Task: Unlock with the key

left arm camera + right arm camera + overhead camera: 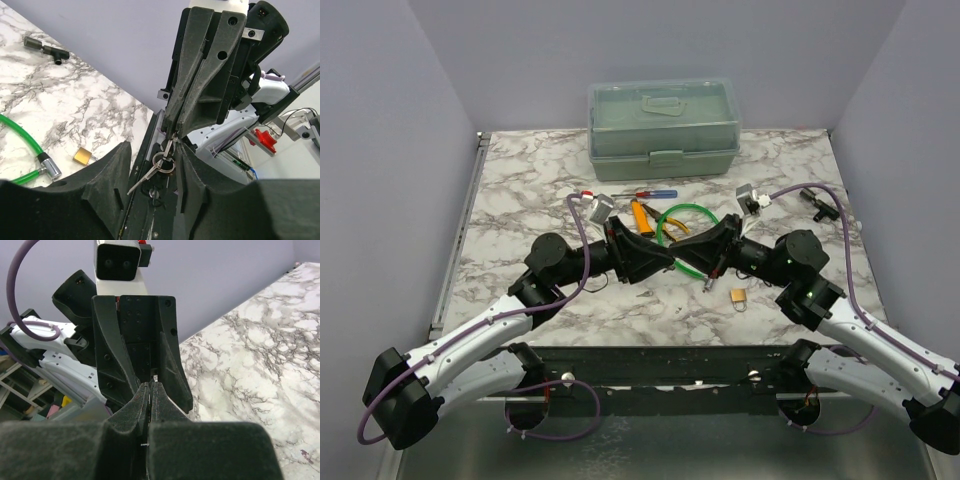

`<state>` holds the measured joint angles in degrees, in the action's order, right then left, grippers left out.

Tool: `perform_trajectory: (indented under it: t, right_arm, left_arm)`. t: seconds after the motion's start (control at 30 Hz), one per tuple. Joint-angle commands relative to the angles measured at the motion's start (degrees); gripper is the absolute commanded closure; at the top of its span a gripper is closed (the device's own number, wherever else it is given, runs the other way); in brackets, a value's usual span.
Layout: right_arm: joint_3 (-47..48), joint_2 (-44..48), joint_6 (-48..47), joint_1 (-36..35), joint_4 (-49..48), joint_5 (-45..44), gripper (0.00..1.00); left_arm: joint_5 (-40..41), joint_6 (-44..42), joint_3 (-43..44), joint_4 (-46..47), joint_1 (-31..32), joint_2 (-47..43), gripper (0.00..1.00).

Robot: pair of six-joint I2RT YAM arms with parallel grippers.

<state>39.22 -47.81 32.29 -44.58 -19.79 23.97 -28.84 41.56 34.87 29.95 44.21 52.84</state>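
The key (168, 148) juts lengthwise from the pinching right gripper (172, 134)

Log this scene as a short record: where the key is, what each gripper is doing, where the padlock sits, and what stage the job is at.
key: pinched at the tips of the right gripper, held above the table; its ring hangs below
right gripper: shut on the key
left gripper: open, one finger on each side of the ring, not gripping
padlock: lying on the table near the right arm, clear of both grippers
stage: key not yet in the padlock
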Motion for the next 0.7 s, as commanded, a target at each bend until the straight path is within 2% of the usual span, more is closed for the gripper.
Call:
perform_trajectory:
  t: [0.0, 0.33, 0.4, 0.5, 0.67]
  right_arm:
    - [-0.07, 0.48, -0.92, -0.32, 0.81, -2.86, 0.99]
    - [-0.05, -0.84, -0.65, -0.33, -0.43, -3.16, 0.99]
    - [-0.09, -1.08, -0.65, -0.33, -0.47, -3.08, 1.0]
    - [-0.09, -1.06, -0.65, -0.33, -0.17, -3.1, 0.99]
    - [-0.34, -0.75, -0.65, -0.33, 0.28, -3.63, 1.0]
  left_arm:
    - [0.68, -1.09, 1.92, -1.47, -0.16, 0.65, 0.58]
    - [-0.88, -0.43, 2.36, -1.48, -0.16, 1.14, 0.71]
    - [-0.95, -0.47, 2.47, -1.48, -0.17, 1.17, 0.7]
    - [-0.72, -0.79, 2.41, -1.68, -0.17, 0.83, 0.59]
    - [-0.08, -1.04, 2.28, -2.09, -0.17, 0.51, 0.6]
